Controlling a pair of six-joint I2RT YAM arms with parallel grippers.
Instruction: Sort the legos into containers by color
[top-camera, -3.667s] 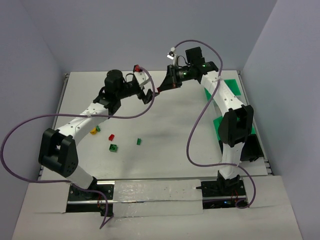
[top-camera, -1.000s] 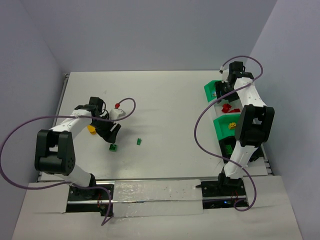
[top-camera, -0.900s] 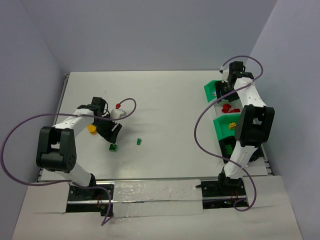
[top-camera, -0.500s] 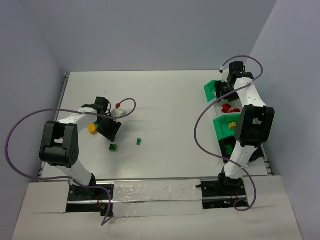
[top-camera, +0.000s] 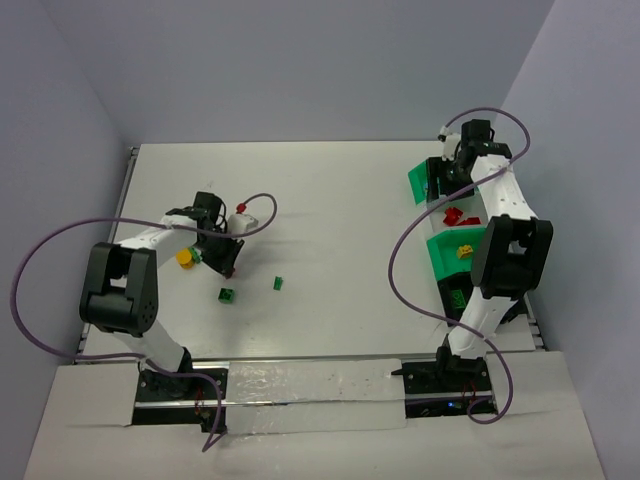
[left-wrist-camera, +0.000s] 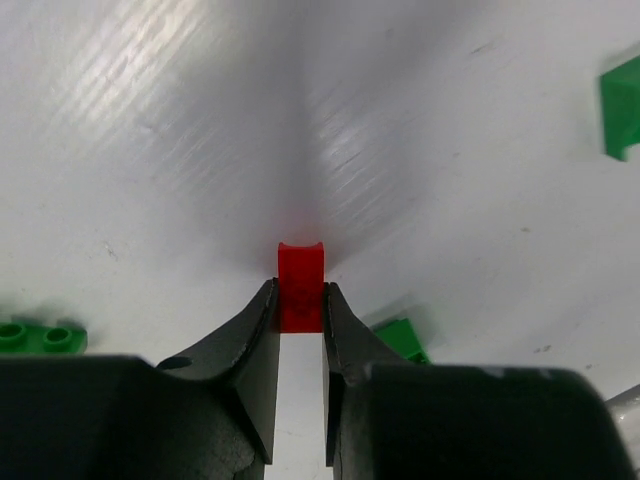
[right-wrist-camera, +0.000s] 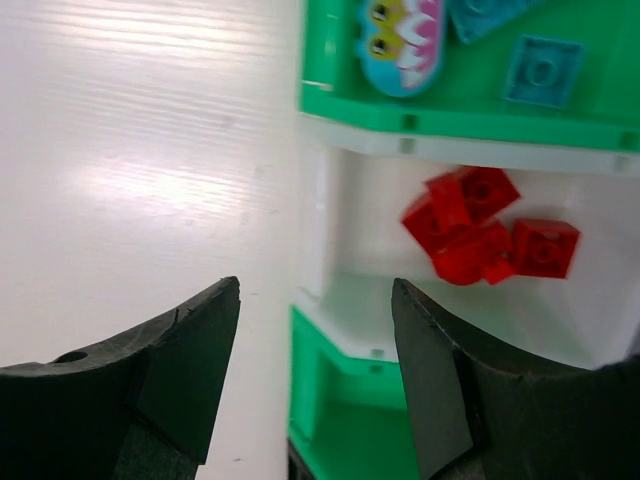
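**Left claw clamped on red lego; right claw open above containers**

Left claw (left-wrist-camera: 300, 322): the jaws are drawn in to a narrow gap and pinch a red lego (left-wrist-camera: 301, 280) by its two side faces. The brick stands upright between the fingertips (left-wrist-camera: 262, 318), with its upper half projecting beyond them. Whether it touches the desk (left-wrist-camera: 180, 130) or sits just clear of it cannot be told. A green lego (left-wrist-camera: 400, 336) lies just beside the right-hand finger and is partly hidden by it. A flat green lego (left-wrist-camera: 40, 337) with two studs lies on the desk to the other side, apart from the claw. A third green piece (left-wrist-camera: 622, 115) is cut off by the right edge of the wrist view. Seen from overhead, this claw is low over the left half of the desk, with a yellow lego (top-camera: 185, 258) near it on the outer side.

Right claw (right-wrist-camera: 315, 375): the jaws are spread wide, with nothing between them and nothing held. The claw hangs above the left walls of the containers (top-camera: 420, 182) lined along the right edge of the desk. Under it, a green container (right-wrist-camera: 450, 118) holds blue legos (right-wrist-camera: 541, 70) and a piece printed with a cartoon face (right-wrist-camera: 400, 35). Adjoining it, a white-walled container (right-wrist-camera: 318, 230) holds a cluster of red legos (right-wrist-camera: 480, 235). Touching that is another green container (right-wrist-camera: 335, 410), which holds a yellow lego.
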